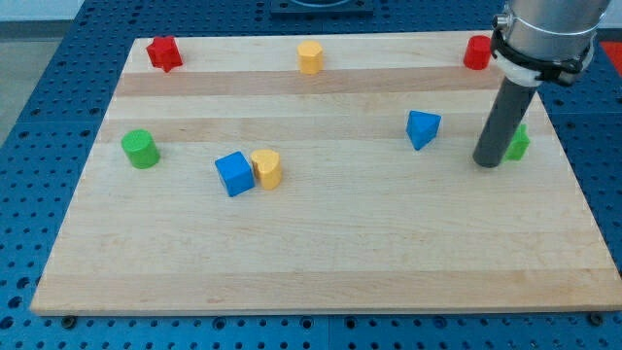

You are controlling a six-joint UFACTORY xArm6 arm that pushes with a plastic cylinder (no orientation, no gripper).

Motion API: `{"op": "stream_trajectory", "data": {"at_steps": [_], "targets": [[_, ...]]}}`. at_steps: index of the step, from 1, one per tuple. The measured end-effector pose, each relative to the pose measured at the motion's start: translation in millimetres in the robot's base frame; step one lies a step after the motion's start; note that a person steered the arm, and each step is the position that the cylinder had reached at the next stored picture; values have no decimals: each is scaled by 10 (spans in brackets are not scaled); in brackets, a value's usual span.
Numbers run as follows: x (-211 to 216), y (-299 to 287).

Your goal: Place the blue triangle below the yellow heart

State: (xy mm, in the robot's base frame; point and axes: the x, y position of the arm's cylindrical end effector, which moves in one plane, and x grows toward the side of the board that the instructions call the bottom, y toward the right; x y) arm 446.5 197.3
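The blue triangle point(422, 128) lies right of the board's middle. The yellow heart point(266, 168) sits left of centre, touching a blue cube point(233, 174) on its left. My tip point(488, 163) rests on the board to the right of the blue triangle, a short gap away from it. The rod partly hides a green block point(519, 144) just behind it on the right.
A red star-shaped block point(163, 52) sits at the top left, a yellow hexagonal block point(310, 57) at the top middle, a red block point(476, 52) at the top right. A green cylinder point(140, 149) stands at the left edge. The wooden board point(321, 262) lies on a blue perforated table.
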Motion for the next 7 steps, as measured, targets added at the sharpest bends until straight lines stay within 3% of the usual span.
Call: {"op": "stream_trajectory", "data": {"at_steps": [2, 4, 7], "targets": [[0, -117], [0, -599], [-90, -461]]}}
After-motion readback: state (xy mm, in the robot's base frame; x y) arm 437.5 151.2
